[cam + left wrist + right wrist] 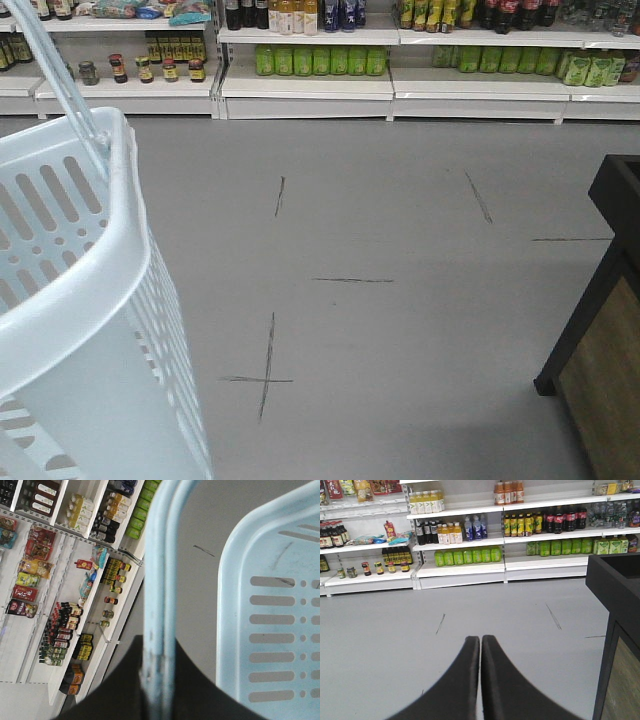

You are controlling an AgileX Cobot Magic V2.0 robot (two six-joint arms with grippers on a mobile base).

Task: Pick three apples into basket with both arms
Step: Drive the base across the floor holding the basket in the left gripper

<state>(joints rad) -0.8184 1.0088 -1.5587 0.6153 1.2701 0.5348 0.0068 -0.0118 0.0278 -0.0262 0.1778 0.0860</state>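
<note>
supermkt aisle, white shelves (460, 569) w/ bottled drinks (467, 556), jars (366, 569), snack packs (31, 566), shopping basket (100, 340)

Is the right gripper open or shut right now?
Shut: the right gripper shows two black fingers pressed together, nothing between them.

The front-facing view looks forward and down across the grey floor (400, 330) toward white shelves of bottles (305, 85). The pale blue-white slotted plastic basket (90, 330) sits very near at its left edge. The left wrist view is rolled sideways, close against that basket's thin handle (160, 580) at the left end effector (159, 652). The right wrist view looks forward low over the right end effector (480, 640) at the same shelves, and it also shares the black-topped cabinet (615, 580).
</note>
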